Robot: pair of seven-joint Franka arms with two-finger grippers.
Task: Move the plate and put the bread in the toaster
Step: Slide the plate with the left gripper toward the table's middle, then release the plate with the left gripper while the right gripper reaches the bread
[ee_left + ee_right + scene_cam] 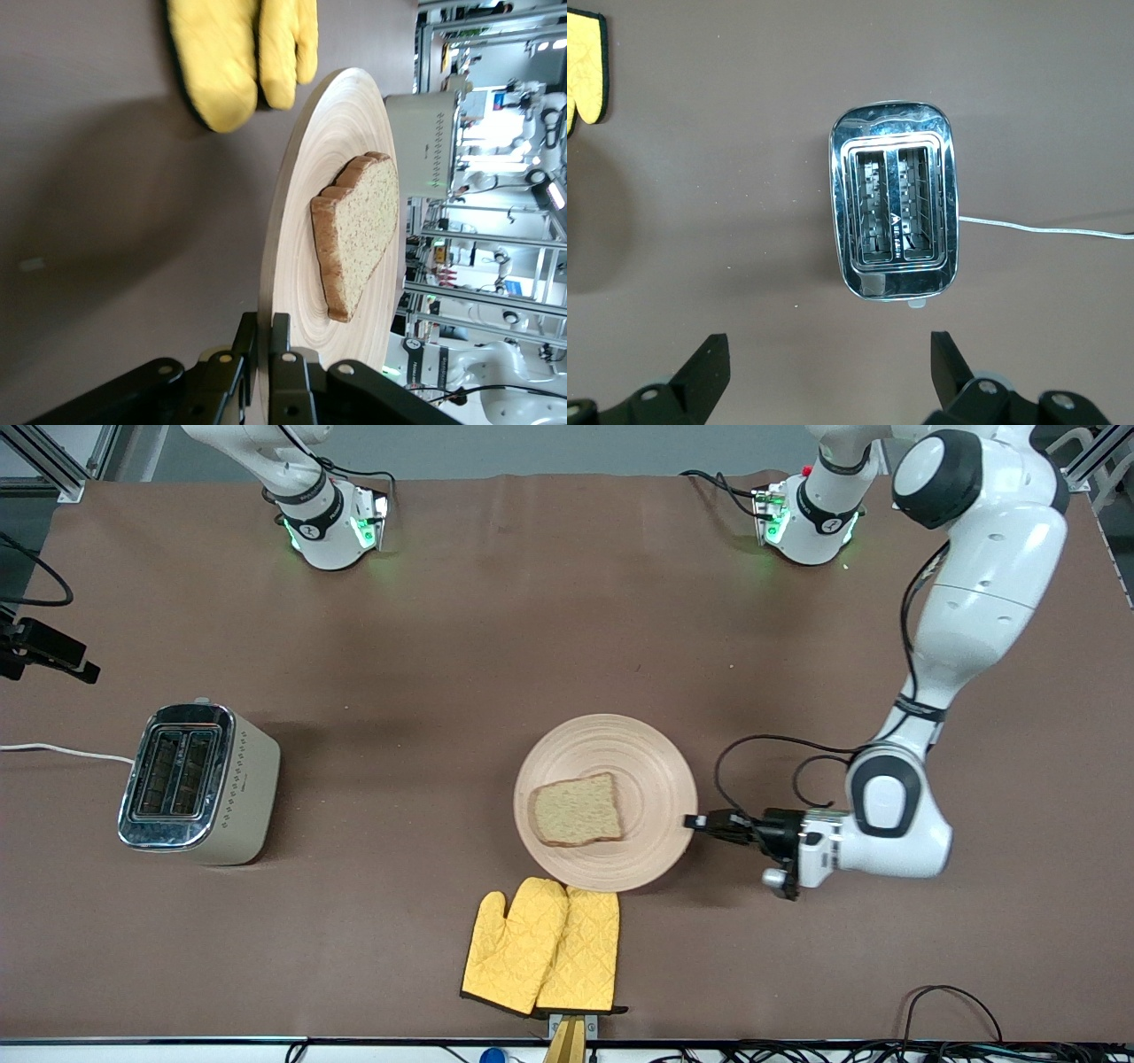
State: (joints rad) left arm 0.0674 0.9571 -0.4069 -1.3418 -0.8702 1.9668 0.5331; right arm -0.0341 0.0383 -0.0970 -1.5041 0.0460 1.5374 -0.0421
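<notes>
Risk: left gripper (693,822) is clamped thin on the rim of the plate (651,779) at the left arm's end; a tilt or jerk could slide the bread (576,810) off.
Right gripper (824,367): fingers spread wide, above the toaster (199,784).
Count: one plate, one toaster, two yellow mitts (540,946), one bread slice.

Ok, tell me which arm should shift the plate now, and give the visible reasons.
Left. The left gripper is already shut on the rim of the plate, with the bread lying on it. The right gripper hangs open over the toaster, at the right arm's end of the table.
</notes>
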